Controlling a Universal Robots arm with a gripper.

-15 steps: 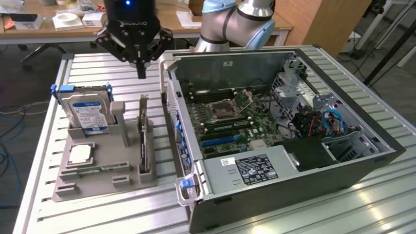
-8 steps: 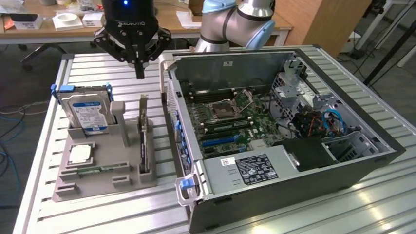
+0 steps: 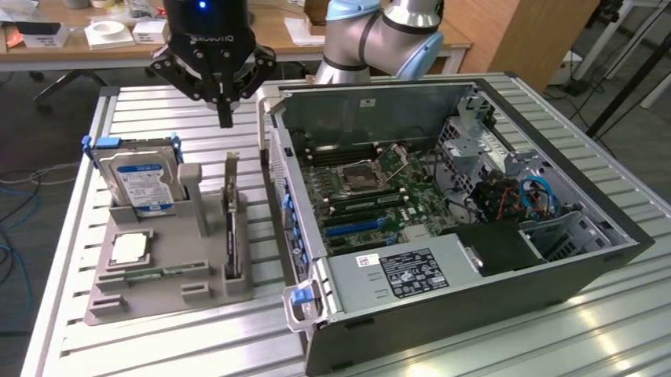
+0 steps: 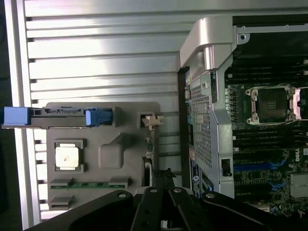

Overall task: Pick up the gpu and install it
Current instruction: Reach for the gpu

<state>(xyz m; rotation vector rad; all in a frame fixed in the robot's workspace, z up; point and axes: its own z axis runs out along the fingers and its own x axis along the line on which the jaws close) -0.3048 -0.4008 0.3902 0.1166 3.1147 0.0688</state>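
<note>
Apparently empty, the pincer [image 3: 223, 118] hangs pinched shut at twelve o'clock from the gpu [image 3: 232, 228], which stands upright in its grey holder [image 3: 147, 292]; descending while closed could ram the card's edge.

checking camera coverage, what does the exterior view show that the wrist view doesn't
Exterior: the arm, the desk behind, the drive label-side, blue cables in the case. Wrist: drive and gpu edge-on from above. Both: shut gripper, gpu, tray, chip, motherboard.
</note>
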